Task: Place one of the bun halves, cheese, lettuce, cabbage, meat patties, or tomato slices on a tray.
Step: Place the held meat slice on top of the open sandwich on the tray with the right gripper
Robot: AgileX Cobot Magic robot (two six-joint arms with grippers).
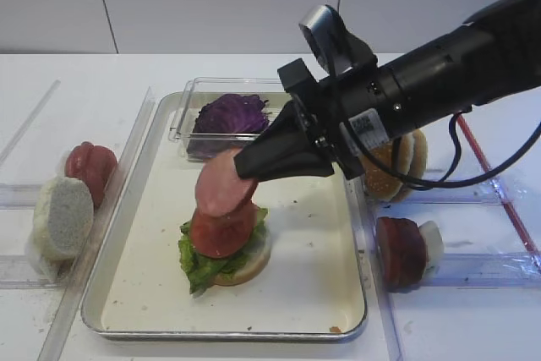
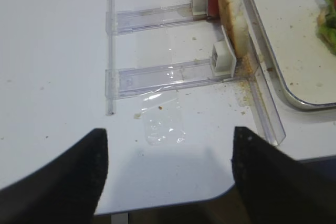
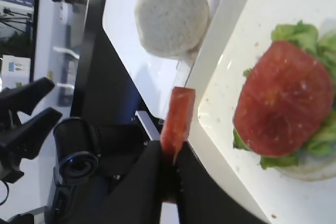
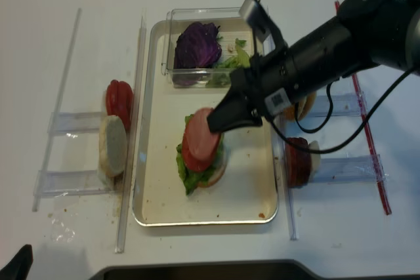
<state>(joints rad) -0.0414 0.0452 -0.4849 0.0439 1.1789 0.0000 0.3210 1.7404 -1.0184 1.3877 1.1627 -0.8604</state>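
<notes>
Right gripper (image 1: 245,166), mid-frame in the high view, is clamped tight on one of the meat patties (image 1: 224,185), held tilted just above the stack at lower centre of the tray (image 1: 330,293): a tomato slice (image 1: 221,230) on lettuce (image 1: 199,264) on a bun half (image 1: 249,264). Cabbage (image 1: 230,113) sits in the clear box (image 1: 188,116) at tray's top edge; more bun halves (image 1: 61,217) in racks L & R on the table (image 1: 439,319). Left gripper (image 2: 168,174) at bottom of its wrist view, jaws spread wide, holding nothing.

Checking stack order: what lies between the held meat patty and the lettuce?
A tomato slice lies on the lettuce under the meat patty, seen in the exterior high view.
</notes>
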